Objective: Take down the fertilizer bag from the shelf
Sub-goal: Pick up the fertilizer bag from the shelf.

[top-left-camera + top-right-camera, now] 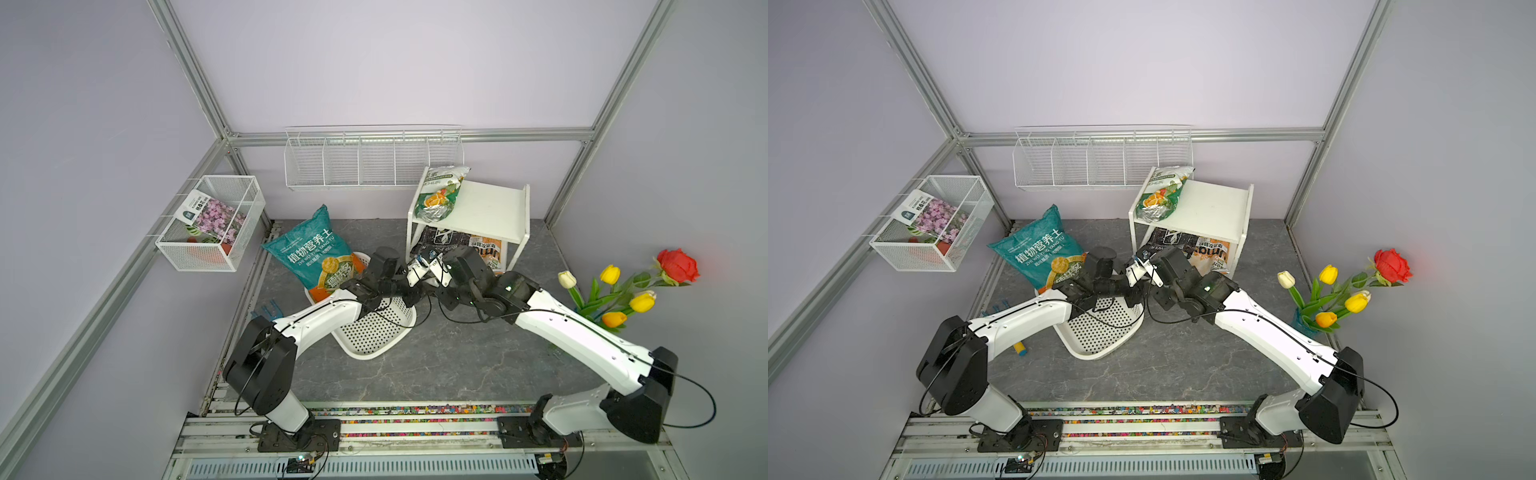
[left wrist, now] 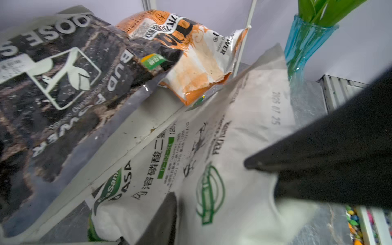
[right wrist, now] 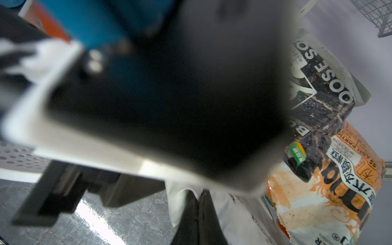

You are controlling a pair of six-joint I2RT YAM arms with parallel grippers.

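- While both arms reach low by the shelf (image 1: pixel 490 203), the right claw (image 3: pixel 199 195) pinches the white fertilizer bag (image 2: pixel 244 131) tight.
- Around it sits the left claw (image 2: pixel 207 180); squeezing or not, I cannot tell.
- Bag lies between both claws, at the low board's near edge.

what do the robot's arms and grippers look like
Both match: the left arm and right arm have white shells, chunky black joints and thin black cables looping outside. The left gripper and right gripper have flat black fingers.
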